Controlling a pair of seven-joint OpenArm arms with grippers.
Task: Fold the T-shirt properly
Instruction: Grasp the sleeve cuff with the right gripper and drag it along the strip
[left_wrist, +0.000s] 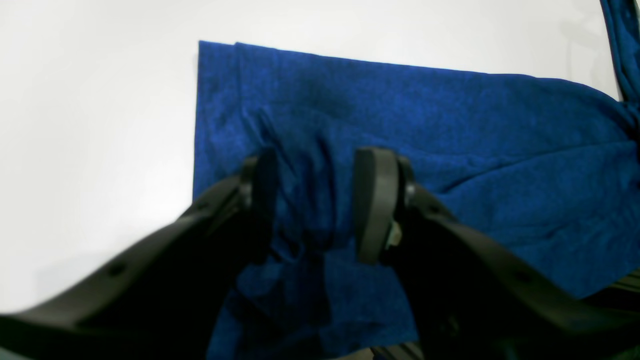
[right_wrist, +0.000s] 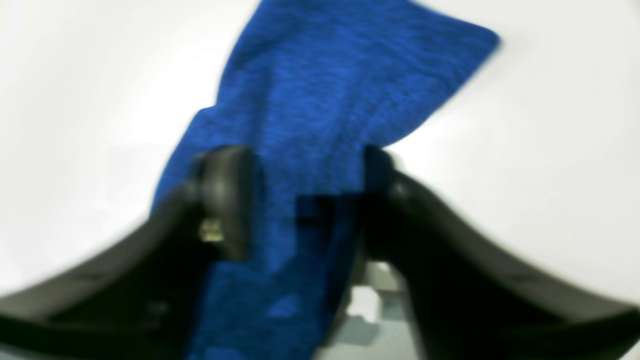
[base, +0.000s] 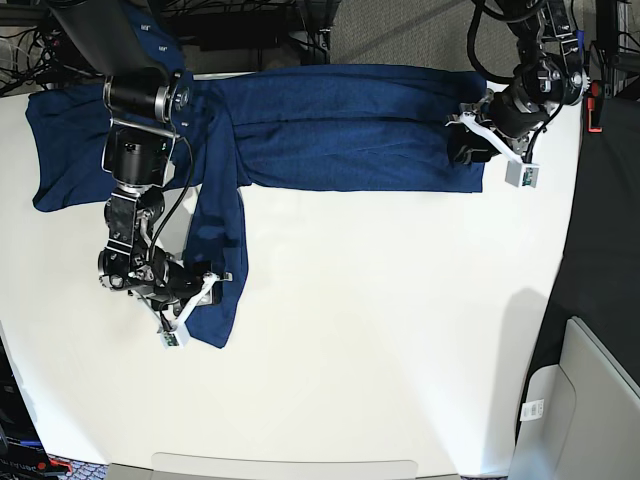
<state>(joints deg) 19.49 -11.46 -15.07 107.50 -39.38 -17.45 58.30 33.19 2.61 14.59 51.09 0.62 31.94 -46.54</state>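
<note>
T-shirt: lies across the far side of the desk, nine to three o'clock; one sleeve (base: 222, 235) points toward six o'clock.
T-shirt body (base: 345, 110): spread sideways, creased lengthwise.
Desk (base: 370, 330): white surface under the fabric.
Left end effector (left_wrist: 317, 205): at two o'clock on the desk, fingers apart, above the garment's end; contact cannot be determined.
Right end effector (right_wrist: 305, 205): at eight o'clock, over the sleeve near its cuff; fingers apart with fabric between them; grip cannot be confirmed.
</note>
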